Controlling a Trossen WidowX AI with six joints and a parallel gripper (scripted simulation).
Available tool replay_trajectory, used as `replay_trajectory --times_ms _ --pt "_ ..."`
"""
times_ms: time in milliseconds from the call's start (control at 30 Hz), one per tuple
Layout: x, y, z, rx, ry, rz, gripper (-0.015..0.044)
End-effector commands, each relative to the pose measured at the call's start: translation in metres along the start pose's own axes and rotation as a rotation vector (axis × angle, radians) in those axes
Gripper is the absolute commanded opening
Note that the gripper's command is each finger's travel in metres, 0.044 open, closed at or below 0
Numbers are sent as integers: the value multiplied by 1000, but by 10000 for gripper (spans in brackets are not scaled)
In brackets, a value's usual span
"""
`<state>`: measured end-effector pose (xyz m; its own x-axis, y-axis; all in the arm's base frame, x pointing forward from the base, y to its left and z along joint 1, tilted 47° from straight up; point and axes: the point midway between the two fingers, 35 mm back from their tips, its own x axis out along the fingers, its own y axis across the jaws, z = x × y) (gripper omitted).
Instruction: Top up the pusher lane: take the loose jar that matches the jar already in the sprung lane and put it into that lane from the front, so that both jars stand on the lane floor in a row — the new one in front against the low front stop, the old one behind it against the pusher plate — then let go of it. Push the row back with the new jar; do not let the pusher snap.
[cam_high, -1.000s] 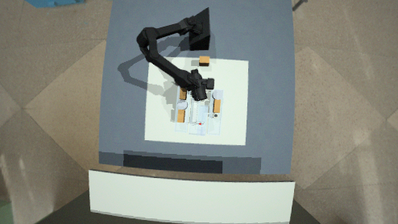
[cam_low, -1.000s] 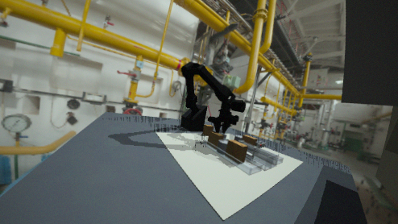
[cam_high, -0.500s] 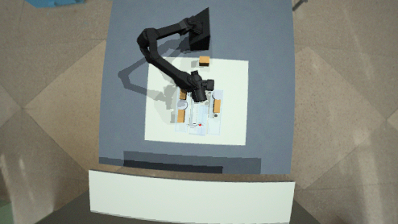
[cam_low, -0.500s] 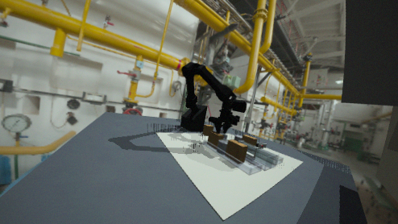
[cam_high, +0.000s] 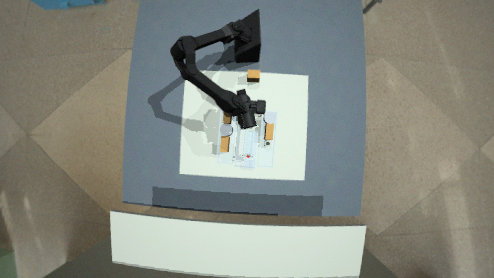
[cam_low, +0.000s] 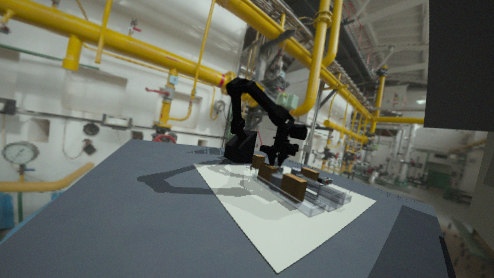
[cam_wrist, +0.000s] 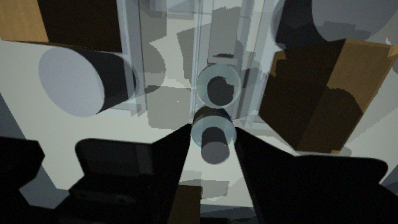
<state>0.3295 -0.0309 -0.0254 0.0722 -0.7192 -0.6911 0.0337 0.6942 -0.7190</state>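
My gripper (cam_wrist: 212, 129) (cam_low: 278, 164) is shut on a small jar (cam_wrist: 215, 152), with a dark cylindrical part topped in grey and a clear ring round it. It is held at the front end of the middle clear lane (cam_wrist: 196, 45). A similar jar (cam_wrist: 220, 90), a clear ring round a dark centre, stands in that lane just behind the held one. The grey pusher plate (cam_wrist: 221, 60) is directly behind that jar. The two jars overlap in the wrist view; I cannot tell if they touch, or whether the held jar's base is on the lane floor. The arm hides the jars in the top view.
Side lanes flank the middle lane. They carry wooden blocks (cam_high: 225, 144) (cam_high: 269, 131) (cam_low: 293, 187) and grey-topped cylinders (cam_high: 226, 130) (cam_wrist: 71, 82), standing close beside my fingers. Another wooden block (cam_high: 253, 76) (cam_low: 258, 161) stands on the white mat (cam_high: 290, 125) toward the arm's base.
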Motion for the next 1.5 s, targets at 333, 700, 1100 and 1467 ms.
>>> replay_trajectory --times_ms 333,700,1100,1467 --pt "-4 -2 16 21 -24 -1 0" --pt "-6 -3 21 21 -24 -1 0" --pt "-8 -4 26 22 -24 -1 0" --pt "-8 -4 27 22 -24 -1 0"
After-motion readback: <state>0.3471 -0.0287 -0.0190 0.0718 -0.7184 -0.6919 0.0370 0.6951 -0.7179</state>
